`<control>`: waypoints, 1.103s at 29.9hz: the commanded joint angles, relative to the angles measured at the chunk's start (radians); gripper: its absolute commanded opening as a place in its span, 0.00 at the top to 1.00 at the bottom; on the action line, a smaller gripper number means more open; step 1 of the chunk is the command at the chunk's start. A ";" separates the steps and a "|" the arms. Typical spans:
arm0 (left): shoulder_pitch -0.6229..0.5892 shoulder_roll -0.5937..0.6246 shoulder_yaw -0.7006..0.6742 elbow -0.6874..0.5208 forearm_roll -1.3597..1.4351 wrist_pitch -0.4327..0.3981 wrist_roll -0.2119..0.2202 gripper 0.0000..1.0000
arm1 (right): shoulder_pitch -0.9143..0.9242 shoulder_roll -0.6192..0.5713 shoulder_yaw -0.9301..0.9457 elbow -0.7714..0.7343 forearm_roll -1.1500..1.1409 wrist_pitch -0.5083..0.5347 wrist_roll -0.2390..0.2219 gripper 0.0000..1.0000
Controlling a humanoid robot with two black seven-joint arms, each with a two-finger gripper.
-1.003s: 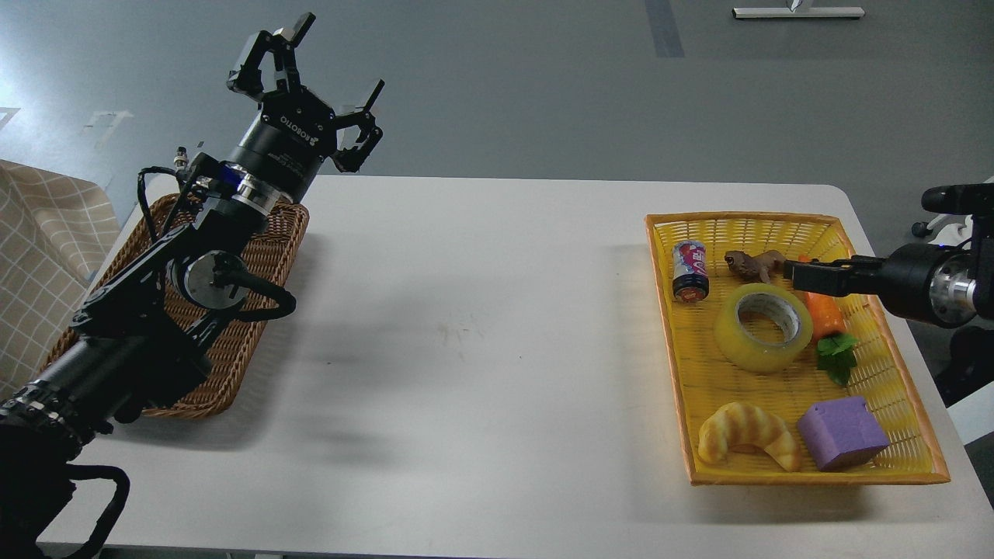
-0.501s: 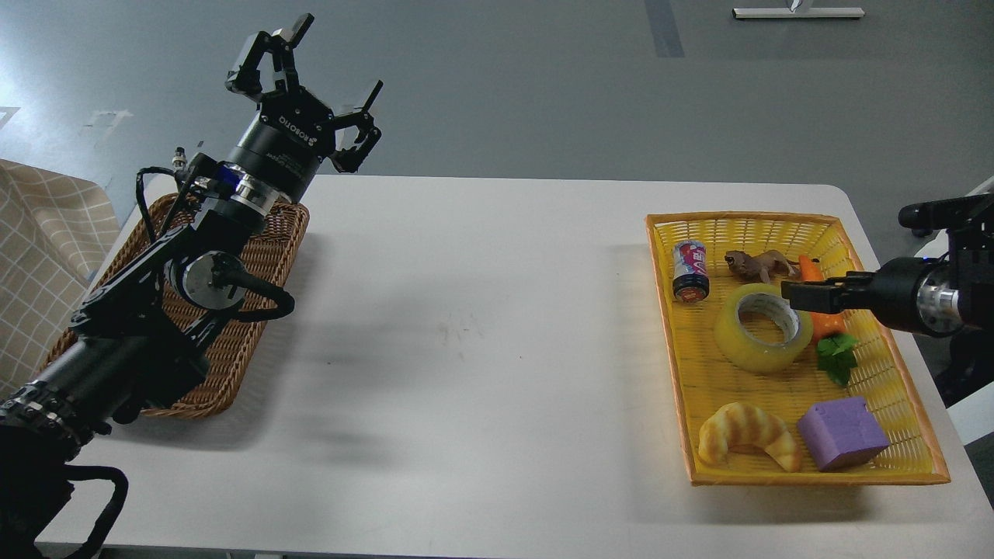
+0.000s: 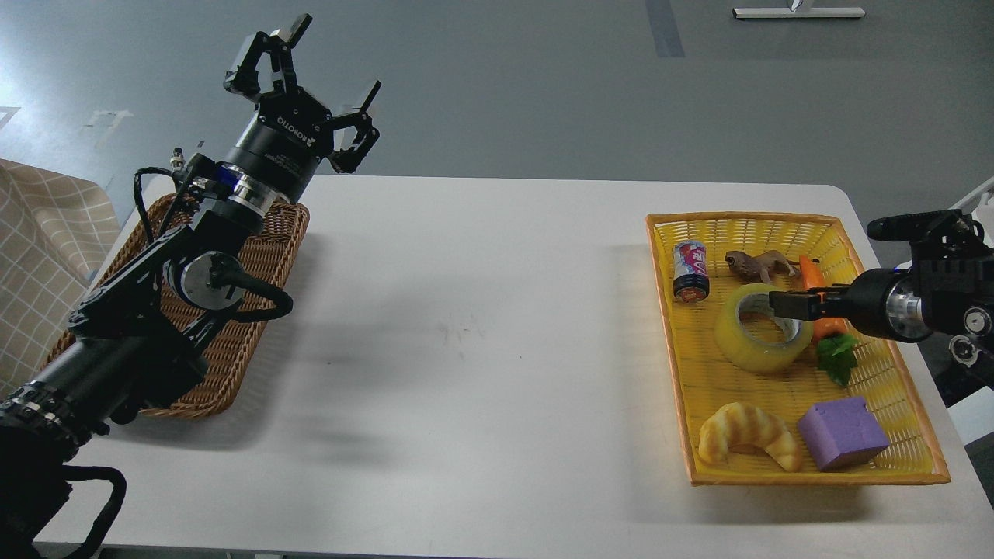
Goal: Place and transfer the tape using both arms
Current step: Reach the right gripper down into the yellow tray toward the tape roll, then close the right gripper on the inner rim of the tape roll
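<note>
The tape (image 3: 747, 349), a wide translucent yellow roll with a grey-white core, lies flat in the yellow tray (image 3: 742, 220) at the right. My right gripper (image 3: 783, 303) comes in from the right, dark and seen side-on. Its tip is over the far right rim of the roll, at the core hole. I cannot tell whether its fingers are apart or touching the tape. My left gripper (image 3: 311, 66) is open and empty, raised high above the table's far left, over the wicker basket (image 3: 268, 252).
In the tray around the tape are a small can (image 3: 689, 269), a brown toy animal (image 3: 753, 265), a carrot (image 3: 811, 273) with green leaves (image 3: 837, 359), a croissant (image 3: 745, 435) and a purple block (image 3: 841, 432). A white table (image 3: 481, 334) spans the space between basket and tray.
My right gripper has moved left and down, from beside the toy animal and carrot onto the tape's far right rim. The left arm has barely moved.
</note>
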 commanded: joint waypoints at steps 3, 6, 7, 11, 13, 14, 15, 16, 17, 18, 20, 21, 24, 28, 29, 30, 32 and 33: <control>0.000 -0.001 0.000 0.000 0.000 0.000 0.000 0.02 | 0.000 0.015 -0.009 -0.017 -0.013 0.000 0.000 0.14; 0.000 -0.001 0.000 0.000 0.000 0.000 0.000 0.02 | 0.000 0.024 -0.020 -0.017 -0.016 0.000 0.000 0.17; 0.000 -0.001 0.000 0.000 0.000 0.000 -0.002 0.02 | 0.000 0.027 -0.020 -0.017 -0.016 0.000 0.000 0.17; 0.000 -0.001 0.000 0.000 0.000 0.000 -0.002 0.02 | 0.000 0.033 -0.020 -0.016 -0.016 0.000 0.000 0.17; 0.000 -0.001 0.000 0.000 0.000 0.000 -0.002 0.02 | 0.000 0.035 -0.022 -0.016 -0.016 0.000 0.000 0.18; 0.000 -0.001 0.000 0.000 -0.002 0.000 -0.002 0.02 | 0.000 0.036 -0.022 -0.017 -0.016 0.000 0.000 0.18; 0.000 -0.001 0.000 0.000 -0.002 0.000 -0.002 0.02 | 0.000 0.036 -0.022 -0.016 -0.016 0.000 0.000 0.19; 0.000 -0.001 0.001 0.000 -0.002 0.000 -0.002 0.02 | 0.000 0.038 -0.022 -0.017 -0.016 0.000 0.000 0.23; 0.000 -0.001 0.000 0.000 -0.002 0.000 -0.002 0.02 | 0.000 0.038 -0.023 -0.017 -0.016 0.000 0.000 0.24; 0.000 -0.001 0.000 0.000 0.000 0.000 -0.002 0.02 | 0.000 0.038 -0.025 -0.017 -0.016 0.000 0.000 0.25; 0.000 -0.001 0.000 0.000 -0.002 0.000 -0.002 0.02 | 0.000 0.041 -0.025 -0.017 -0.016 0.000 0.000 0.25; 0.000 -0.001 0.000 0.000 -0.002 0.000 -0.002 0.02 | 0.000 0.044 -0.025 -0.019 -0.016 0.000 0.000 0.27; 0.000 -0.001 0.000 0.000 -0.002 0.000 -0.002 0.02 | 0.000 0.053 -0.025 -0.026 -0.016 0.000 -0.001 0.28; 0.000 -0.001 0.000 0.000 -0.005 0.000 -0.002 0.02 | 0.000 0.059 -0.025 -0.039 -0.016 0.000 -0.008 0.33; 0.000 -0.001 0.000 0.000 -0.005 0.000 -0.002 0.02 | 0.000 0.065 -0.025 -0.048 -0.016 0.000 -0.014 0.41; 0.000 -0.001 0.000 0.000 -0.005 0.000 -0.002 0.02 | -0.002 0.074 -0.025 -0.060 -0.016 0.000 -0.020 0.46; 0.000 -0.001 0.000 0.000 -0.005 0.000 -0.002 0.02 | 0.000 0.079 -0.025 -0.065 -0.016 0.000 -0.023 0.46; 0.000 -0.001 0.000 0.002 -0.006 0.000 -0.002 0.02 | 0.000 0.079 -0.025 -0.066 -0.016 0.000 -0.023 0.46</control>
